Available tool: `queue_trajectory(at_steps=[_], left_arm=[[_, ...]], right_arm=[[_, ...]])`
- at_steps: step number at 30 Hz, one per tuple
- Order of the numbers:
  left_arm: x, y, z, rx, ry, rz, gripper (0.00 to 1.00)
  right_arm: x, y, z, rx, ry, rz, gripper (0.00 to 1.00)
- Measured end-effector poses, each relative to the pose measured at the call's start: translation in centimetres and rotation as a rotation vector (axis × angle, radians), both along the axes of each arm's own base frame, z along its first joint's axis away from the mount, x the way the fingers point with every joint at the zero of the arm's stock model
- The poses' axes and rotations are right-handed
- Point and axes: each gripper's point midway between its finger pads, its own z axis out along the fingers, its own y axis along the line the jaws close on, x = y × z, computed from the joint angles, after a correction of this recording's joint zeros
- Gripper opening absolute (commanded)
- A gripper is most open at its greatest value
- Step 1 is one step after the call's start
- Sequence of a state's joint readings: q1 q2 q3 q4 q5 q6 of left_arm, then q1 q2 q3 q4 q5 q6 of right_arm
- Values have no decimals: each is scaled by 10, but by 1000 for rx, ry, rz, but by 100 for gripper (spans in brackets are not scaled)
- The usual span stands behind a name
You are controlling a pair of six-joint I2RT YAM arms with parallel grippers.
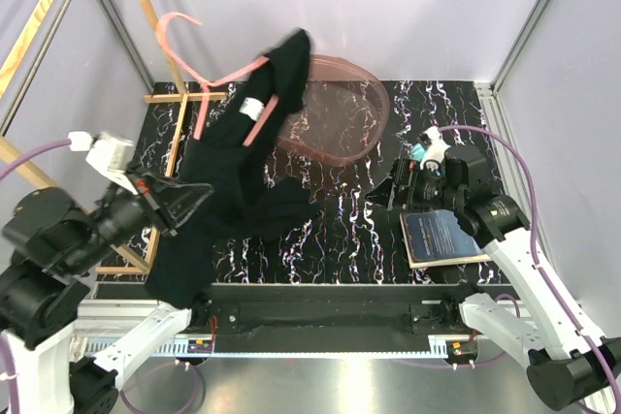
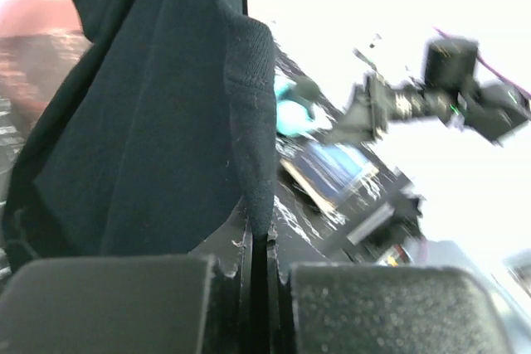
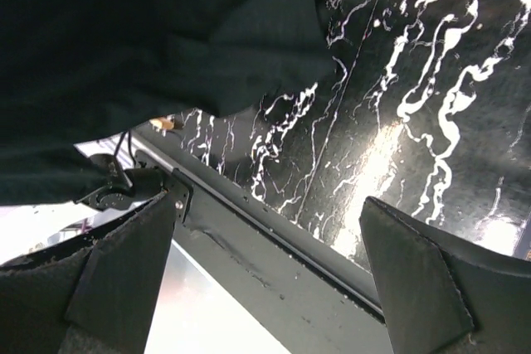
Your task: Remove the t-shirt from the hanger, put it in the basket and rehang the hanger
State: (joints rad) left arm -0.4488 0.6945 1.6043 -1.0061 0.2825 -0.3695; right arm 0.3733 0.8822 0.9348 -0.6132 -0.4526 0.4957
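A black t-shirt (image 1: 225, 181) hangs stretched from the pink wire hanger (image 1: 218, 79) at the back left down to the table's front left. The hanger's hook (image 1: 173, 28) is free in the air in front of a wooden bar. My left gripper (image 1: 199, 199) is shut on a fold of the shirt, seen pinched between the jaws in the left wrist view (image 2: 259, 238). My right gripper (image 1: 393, 186) is open and empty on the right, above the black marbled table; in the right wrist view (image 3: 270, 275) the shirt (image 3: 124, 55) lies at upper left, apart from it.
A pink mesh basket (image 1: 335, 109) sits at the back centre, partly behind the shirt. A dark blue book (image 1: 441, 238) lies under the right arm. Wooden frame bars (image 1: 179, 123) stand on the left. White walls enclose the table (image 1: 388, 230).
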Motion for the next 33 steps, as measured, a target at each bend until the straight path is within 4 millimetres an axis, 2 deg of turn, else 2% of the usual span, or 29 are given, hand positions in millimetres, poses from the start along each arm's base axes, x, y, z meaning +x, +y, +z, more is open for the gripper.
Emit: queue_trajectory(at_steps=[5, 14, 21, 25, 29, 31, 33], left_arm=[[0, -29, -26, 9, 63, -167, 0], [26, -73, -87, 9, 272, -338, 0], [28, -93, -111, -44, 353, -403, 0], [22, -108, -120, -48, 382, -461, 0], [17, -121, -127, -37, 408, -502, 0], [17, -124, -128, -33, 415, -507, 0], [17, -126, -129, -30, 416, -508, 0]], right_arm=[[-1, -7, 16, -21, -53, -14, 100], [-2, -16, 45, -49, -135, -36, 100], [-8, -18, 89, -37, -258, -8, 100], [-4, -9, 117, -15, -316, 49, 100], [8, 10, 137, 1, -333, 119, 100], [12, 29, 144, -9, -337, 167, 100], [16, 53, 141, -36, -332, 211, 100]])
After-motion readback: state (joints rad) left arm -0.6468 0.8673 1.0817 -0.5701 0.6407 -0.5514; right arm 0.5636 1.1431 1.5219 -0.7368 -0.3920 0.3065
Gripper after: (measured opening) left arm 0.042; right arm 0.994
